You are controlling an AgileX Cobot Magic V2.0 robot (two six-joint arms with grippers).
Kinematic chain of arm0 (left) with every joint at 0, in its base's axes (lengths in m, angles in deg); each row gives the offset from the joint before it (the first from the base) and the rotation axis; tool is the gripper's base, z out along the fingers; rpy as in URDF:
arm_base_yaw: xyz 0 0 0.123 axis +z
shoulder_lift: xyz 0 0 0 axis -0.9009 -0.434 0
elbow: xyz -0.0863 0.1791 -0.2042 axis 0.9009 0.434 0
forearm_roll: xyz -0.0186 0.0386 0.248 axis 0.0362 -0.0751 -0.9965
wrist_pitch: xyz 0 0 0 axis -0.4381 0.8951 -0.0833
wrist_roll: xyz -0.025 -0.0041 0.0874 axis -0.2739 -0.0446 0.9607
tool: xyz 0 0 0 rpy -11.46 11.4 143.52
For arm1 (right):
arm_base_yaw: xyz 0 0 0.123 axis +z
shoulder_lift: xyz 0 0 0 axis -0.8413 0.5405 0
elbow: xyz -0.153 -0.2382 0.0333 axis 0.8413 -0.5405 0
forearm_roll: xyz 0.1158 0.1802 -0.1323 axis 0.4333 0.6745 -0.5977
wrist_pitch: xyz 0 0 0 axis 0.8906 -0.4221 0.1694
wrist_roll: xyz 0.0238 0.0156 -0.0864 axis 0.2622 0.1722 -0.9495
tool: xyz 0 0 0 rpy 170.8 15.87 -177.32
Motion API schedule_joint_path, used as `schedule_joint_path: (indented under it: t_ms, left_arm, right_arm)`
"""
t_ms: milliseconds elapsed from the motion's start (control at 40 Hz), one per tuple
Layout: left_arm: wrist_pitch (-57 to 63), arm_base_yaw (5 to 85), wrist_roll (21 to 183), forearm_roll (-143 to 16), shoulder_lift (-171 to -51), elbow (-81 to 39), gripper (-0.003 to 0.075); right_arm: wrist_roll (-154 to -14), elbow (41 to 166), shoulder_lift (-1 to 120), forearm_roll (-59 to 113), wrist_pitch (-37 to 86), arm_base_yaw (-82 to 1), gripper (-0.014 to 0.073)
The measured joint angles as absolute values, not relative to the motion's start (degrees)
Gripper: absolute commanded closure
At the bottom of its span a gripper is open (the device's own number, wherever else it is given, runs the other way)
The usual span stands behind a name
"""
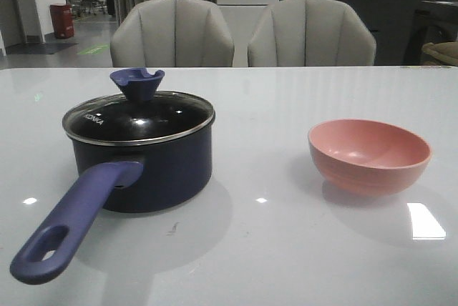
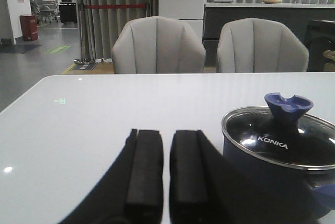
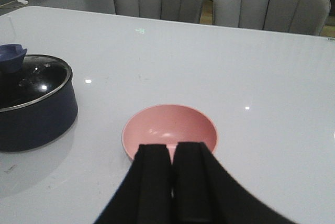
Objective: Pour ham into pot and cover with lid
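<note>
The dark navy pot (image 1: 157, 170) stands on the left of the table, its purple-blue handle (image 1: 71, 216) pointing toward the near left. The glass lid (image 1: 139, 116) with its blue knob (image 1: 137, 83) sits on the pot. The ham is hidden; none shows through the dark glass. The pink bowl (image 1: 369, 154) on the right looks empty. In the left wrist view my left gripper (image 2: 166, 132) hovers low beside the pot (image 2: 272, 182), shut with a thin gap and nothing in it. My right gripper (image 3: 172, 146) is shut and empty, just short of the bowl (image 3: 170, 127). Neither gripper shows in the front view.
The white glossy table (image 1: 272, 234) carries only the pot and bowl, about a bowl's width apart. Two grey chairs (image 1: 172, 34) (image 1: 311, 34) stand behind the table's far edge.
</note>
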State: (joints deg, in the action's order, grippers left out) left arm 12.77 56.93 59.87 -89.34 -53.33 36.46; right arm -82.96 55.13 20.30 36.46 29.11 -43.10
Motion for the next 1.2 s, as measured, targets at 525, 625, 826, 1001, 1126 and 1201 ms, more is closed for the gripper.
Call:
schedule_joint_path:
  t_ms: [525,625,826,1001,1126,1201]
  left_arm:
    - [13.02,56.93,59.77,-89.34,-53.33,36.46,0.0589]
    - [13.02,56.93,59.77,-89.34,-53.33,36.46,0.0589]
    - [13.02,56.93,59.77,-89.34,-53.33,36.46,0.0589]
    - [13.02,56.93,59.77,-89.34,-53.33,36.46,0.0589]
    - [13.02,56.93,59.77,-89.34,-53.33,36.46,0.0589]
    - [13.02,56.93,59.77,-89.34,-53.33,36.46,0.0589]
  right_arm:
    - [-82.96,55.13,20.30,36.46,29.11,-43.10,0.0446]
    - [-82.96,55.13,20.30,36.46,29.11,-43.10,0.0446]
    - [-82.96,55.13,20.30,36.46,29.11,-43.10,0.0446]
    - [-82.96,55.13,20.30,36.46,29.11,-43.10,0.0446]
    - [-82.96,54.62,19.66,35.23,29.00,-43.38,0.0446]
    - [-81.82,54.53,18.58,31.74,29.00,-44.56,0.0446]
